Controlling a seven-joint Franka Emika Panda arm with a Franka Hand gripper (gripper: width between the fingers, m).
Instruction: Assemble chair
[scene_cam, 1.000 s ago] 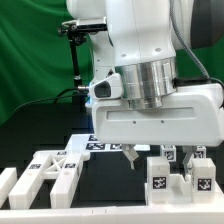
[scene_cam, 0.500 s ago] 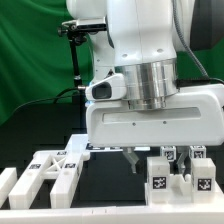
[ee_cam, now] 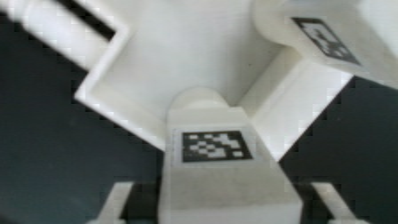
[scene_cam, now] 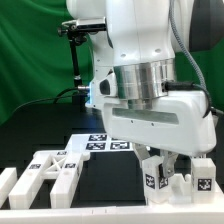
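Only partly visible: hand [ee_cam: 217, 206] astride chair block [ee_cam: 219, 146].

Chair parts [scene_cam: 55, 172]: smooth, matt white plastic, and their tags [ee_cam: 217, 145] are flat print. Tabletop [scene_cam: 40, 130] is matt black. Arm [scene_cam: 140, 30] has a glossy white shell with a brushed metal ring [scene_cam: 148, 82]. Behind hangs a green cloth curtain [scene_cam: 35, 50].

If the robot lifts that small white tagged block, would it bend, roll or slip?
The tagged block looks like chunky solid plastic, so it is probably stiff and fairly light. Its flat faces and square edges suggest it won't roll. The smooth surface might slip a little.
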